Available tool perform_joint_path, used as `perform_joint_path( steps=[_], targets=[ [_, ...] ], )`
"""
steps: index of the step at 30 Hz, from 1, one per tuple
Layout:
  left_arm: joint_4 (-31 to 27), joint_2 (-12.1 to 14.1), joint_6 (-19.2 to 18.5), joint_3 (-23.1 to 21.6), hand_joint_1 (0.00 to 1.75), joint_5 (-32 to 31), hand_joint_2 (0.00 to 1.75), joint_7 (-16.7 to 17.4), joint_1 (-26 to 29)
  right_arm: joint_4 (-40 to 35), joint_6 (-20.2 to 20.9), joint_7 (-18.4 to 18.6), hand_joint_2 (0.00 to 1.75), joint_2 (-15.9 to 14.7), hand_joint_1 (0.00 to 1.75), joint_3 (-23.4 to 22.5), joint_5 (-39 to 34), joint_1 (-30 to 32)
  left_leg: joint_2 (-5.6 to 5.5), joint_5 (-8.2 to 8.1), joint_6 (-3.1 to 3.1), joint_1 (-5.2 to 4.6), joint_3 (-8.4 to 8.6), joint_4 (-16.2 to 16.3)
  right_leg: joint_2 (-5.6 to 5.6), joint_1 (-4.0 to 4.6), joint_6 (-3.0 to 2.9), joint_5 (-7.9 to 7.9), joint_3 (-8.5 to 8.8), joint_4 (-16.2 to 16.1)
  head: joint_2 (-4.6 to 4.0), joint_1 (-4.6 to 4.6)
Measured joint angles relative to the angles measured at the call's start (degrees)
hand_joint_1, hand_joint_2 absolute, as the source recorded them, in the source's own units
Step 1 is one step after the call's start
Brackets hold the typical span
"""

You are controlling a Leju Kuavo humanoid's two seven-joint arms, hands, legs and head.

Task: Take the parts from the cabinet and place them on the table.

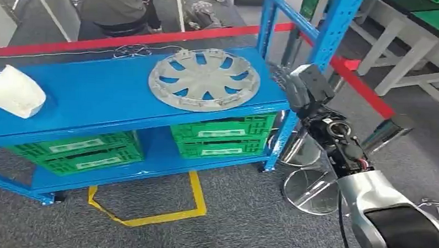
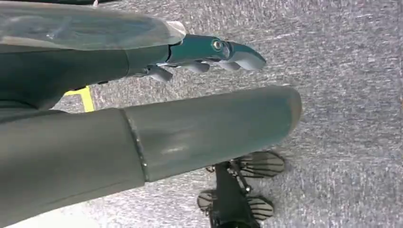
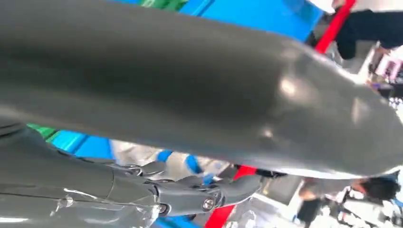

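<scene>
I stand in front of the blue metal cabinet (image 1: 124,93) with open shelves. On its top shelf lies a round grey plastic wheel cover (image 1: 204,79), flat on its back, close to the front edge. I think it lies flat like that so it cannot roll off, and so a hand can slide under its rim. Further left on the same shelf sits a white plastic part (image 1: 14,92) with a curved shape. Below, on the lower shelf, are green plastic crates (image 1: 150,141).

My right hand (image 1: 304,85) is lifted up beside the blue post at the right end of the shelf. It holds nothing. In the right wrist view the fingers (image 3: 204,192) lie stretched out and apart, with the wheel cover just past them. So the wheel cover is near this hand, a bit to its left, and not touched yet.

My left hand (image 2: 209,54) hangs down over the grey carpet floor (image 2: 342,71), fingers loose and holding nothing, well apart from both parts.

I think the right hand has to go left and reach the rim first.
</scene>
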Motion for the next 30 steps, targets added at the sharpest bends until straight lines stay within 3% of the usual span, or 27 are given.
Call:
perform_joint_path(
  steps=[2, 3, 5, 6, 7, 8, 9, 11, 12, 13, 14, 16, 17, 18, 19, 21, 22, 23, 25, 26, 27, 28, 29, 30],
  targets=[
    [0.0, 0.0, -0.1, 0.0, 0.00, 0.0, 0.00, -0.2, -0.1, 2.6, 0.1, -0.6, 0.00, 0.3, 0.00, 1.2, 0.0, -1.0, -0.01, 0.12, 0.91, 0.57, 0.86, -0.7, -0.17, -0.24, 0.64, -0.62, -0.09, 0.5, 0.00, 0.17],
    [0.0, 0.0, -0.1, 0.0, 0.00, 0.0, 0.00, -0.4, -0.1, 3.2, 0.2, -0.9, 0.00, 0.3, 0.00, 1.5, 0.0, -1.4, -0.10, -0.21, 1.46, 0.46, 1.30, -0.8, -0.40, -0.09, 0.65, -2.39, -1.40, 3.9, 0.00, 0.46],
    [0.0, 0.0, -0.1, 0.0, 0.00, 0.0, 0.00, -0.5, 0.0, 5.2, 0.1, -1.5, 0.00, 0.4, 0.00, 1.9, 0.0, -2.2, -0.22, -0.56, 1.95, 0.19, 1.76, -0.8, -0.47, 0.02, 0.66, -6.31, -6.72, 14.2, 0.00, 1.37],
    [0.0, 0.0, -0.1, 0.0, 0.00, 0.0, 0.00, -0.5, 0.1, 6.3, 0.0, -1.7, 0.00, 0.4, 0.00, 2.2, 0.0, -2.4, -0.24, -0.80, 2.15, 0.03, 2.01, -0.8, -0.46, 0.16, 0.61, -7.24, -9.29, 18.4, 0.00, 1.57],
    [0.0, 0.0, -0.2, 0.0, 0.00, 0.0, 0.00, -0.5, 0.2, 7.2, 0.0, -1.8, 0.00, 0.4, 0.00, 2.6, 0.0, -2.3, -0.31, -1.10, 2.24, -0.15, 2.36, -0.7, -0.46, 0.25, 0.51, -6.63, -10.66, 19.9, 0.00, 1.82],
    [0.0, 0.0, -0.1, 0.0, 0.00, 0.0, 0.00, -0.5, 0.3, 7.9, -0.1, -1.9, 0.00, 0.5, 0.00, 2.9, 0.0, -2.4, -0.41, -1.39, 2.24, -0.32, 2.78, -0.7, -0.46, 0.31, 0.23, -4.78, -10.53, 18.4, 0.00, 2.05],
    [0.0, -0.1, -0.1, 0.0, 0.00, 0.0, 0.00, -0.5, 0.4, 8.7, -0.1, -2.0, 0.00, 0.5, 0.00, 3.2, 0.1, -2.7, -0.46, -1.70, 2.26, -0.47, 3.27, -0.7, -0.47, 0.41, -0.10, -2.25, -9.37, 15.1, 0.00, 2.30],
    [0.0, -0.1, -0.1, 0.0, 0.00, 0.0, 0.00, -0.6, 0.3, 9.5, -0.2, -2.1, 0.00, 0.7, 0.00, 3.5, 0.1, -3.1, -0.46, -2.57, 2.13, -0.84, 4.64, -0.7, -0.55, 1.05, -1.47, 4.31, -4.69, 3.3, 0.00, 2.71],
    [0.0, -0.4, -0.1, 0.0, 0.00, 0.0, 0.00, -0.6, 0.3, 9.7, -0.2, -2.1, 0.00, 0.7, 0.00, 3.6, 0.0, -3.3, -0.42, -2.79, 1.99, -0.83, 4.73, -1.0, -0.95, 1.30, -2.16, 3.23, -3.92, 2.4, 0.00, 2.25],
    [0.0, 0.0, -0.1, 0.0, 0.00, 0.0, 0.00, -0.6, 0.3, 10.0, -0.3, -2.2, 0.00, 0.8, 0.00, 3.9, 0.1, -3.6, -0.46, -2.96, 1.70, -0.99, 4.46, -0.6, -0.91, 1.54, -2.14, 3.06, -2.62, 0.6, 0.00, 1.81],
    [0.0, -0.1, -0.1, 0.0, 0.00, 0.0, 0.00, -0.6, 0.3, 10.2, -0.3, -2.1, 0.00, 0.9, 0.00, 4.1, 0.1, -3.7, -0.39, -2.90, 1.41, -0.66, 4.24, -0.7, -0.89, 1.57, -2.17, 2.80, -2.72, 0.7, 0.00, 2.41],
    [0.0, -0.3, -0.1, 0.0, 0.00, 0.0, 0.00, -0.6, 0.4, 10.6, -0.3, -2.2, 0.00, 0.9, 0.00, 4.1, 0.0, -3.7, -0.23, -2.99, 1.13, -0.55, 4.36, -0.9, -0.66, 1.75, -2.31, 2.72, -2.75, 0.5, 0.00, 2.30],
    [0.0, 0.0, -0.1, 0.0, 0.00, 0.1, 0.00, -0.6, 0.2, 10.7, -0.3, -2.2, 0.00, 1.0, 0.00, 4.2, 0.1, -3.8, -0.24, -3.32, 0.63, -1.05, 4.79, -0.9, -0.63, 1.11, -2.42, 2.78, -2.03, -0.3, 0.00, 2.34],
    [0.0, -0.1, -0.1, 0.0, 0.00, 0.1, 0.00, -0.7, 0.3, 10.7, -0.3, -2.2, 0.00, 1.3, 0.00, 4.4, 0.1, -3.9, -0.24, -4.02, 0.34, -0.66, 4.53, 0.2, -0.59, 0.85, -2.54, 2.81, -1.43, -0.7, 0.00, 2.62],
    [0.0, 0.2, 0.0, 0.0, 0.00, 0.2, 0.00, -0.7, 0.2, 10.8, -0.4, -2.4, 0.00, 1.4, 0.00, 4.5, 0.1, -4.1, -0.24, -5.61, -0.10, -0.53, 2.58, 3.8, -0.73, 0.68, -2.81, 2.66, -1.10, -0.8, 0.00, 1.79],
    [0.0, 0.2, 0.1, 0.0, 0.00, 0.2, 0.00, -0.7, 0.3, 11.0, -0.5, -2.4, 0.00, 1.7, 0.00, 4.6, 0.1, -4.0, -0.23, -8.68, -0.70, -0.12, -2.43, 12.3, -0.76, 0.57, -2.89, 2.43, -0.92, -0.8, 0.00, 1.09],
    [0.0, 0.3, 0.1, 0.0, 0.00, 0.3, 0.00, -0.7, 0.6, 11.2, -0.6, -2.4, 0.00, 1.9, 0.00, 4.8, 0.3, -3.8, -0.22, -9.83, -1.11, 0.20, -6.07, 17.6, -0.75, 0.45, -2.88, 2.14, -0.76, -0.8, 0.00, 0.96],
    [0.0, 0.2, 0.1, 0.0, 0.00, 0.4, 0.00, -0.7, 0.8, 11.4, -0.6, -2.4, 0.00, 2.0, 0.00, 4.9, 0.4, -3.6, -0.21, -9.55, -1.29, 0.43, -7.63, 19.0, -0.72, 0.31, -2.76, 1.94, -0.55, -0.8, 0.00, 0.83],
    [0.0, 0.1, 0.2, 0.0, 0.00, 0.4, 0.00, -0.7, 0.9, 11.4, -0.7, -2.4, 0.00, 2.2, 0.00, 5.0, 0.6, -3.4, -0.19, -5.99, -1.61, 0.79, -7.01, 15.3, -0.65, 0.04, -2.42, 1.38, 0.10, -0.8, 0.00, 0.57],
    [0.0, 0.2, 0.2, 0.0, 0.00, 0.6, 0.00, -0.7, 0.9, 11.4, -0.7, -2.4, 0.00, 2.5, 0.00, 5.2, 0.7, -3.4, -0.17, -1.99, -1.82, 1.07, -4.35, 8.8, -0.55, -0.30, -2.01, 0.92, 0.71, -0.8, 0.00, 0.46],
    [0.0, 0.4, 0.3, 0.0, 0.00, 0.7, 0.00, -0.7, 0.9, 11.4, -0.7, -2.5, 0.00, 2.7, 0.00, 5.4, 0.7, -3.4, -0.13, 0.93, -2.10, 1.29, -1.80, 3.2, -0.51, -0.49, -1.59, 0.49, 1.22, -0.8, 0.00, 0.33],
    [0.0, 0.3, 0.3, 0.0, 0.00, 0.8, 0.00, -0.7, 0.9, 11.4, -0.6, -2.5, 0.00, 2.8, 0.00, 5.5, 0.7, -3.5, -0.09, 1.93, -2.36, 1.58, -0.33, -0.2, -0.47, -0.39, -1.16, 0.14, 1.41, -0.8, 0.00, 0.00],
    [0.0, 0.2, 0.4, 0.0, 0.00, 0.8, 0.00, -0.6, 0.8, 11.4, -0.6, -2.6, 0.00, 2.8, 0.00, 5.6, 0.7, -3.6, -0.58, 1.12, -1.84, 1.02, 0.02, -0.6, -0.24, -0.10, -0.61, -0.23, 1.33, -0.7, 0.00, -0.77],
    [0.0, 0.1, 0.6, 0.0, 0.00, 0.9, 0.00, -0.6, 0.8, 11.5, -0.6, -2.6, 0.00, 2.9, 0.00, 5.7, 0.7, -3.8, -0.64, 0.86, -0.78, 1.13, -0.10, -0.3, -0.19, 0.13, -0.37, -0.27, 1.43, -0.9, 0.00, -0.35]
  ],
)
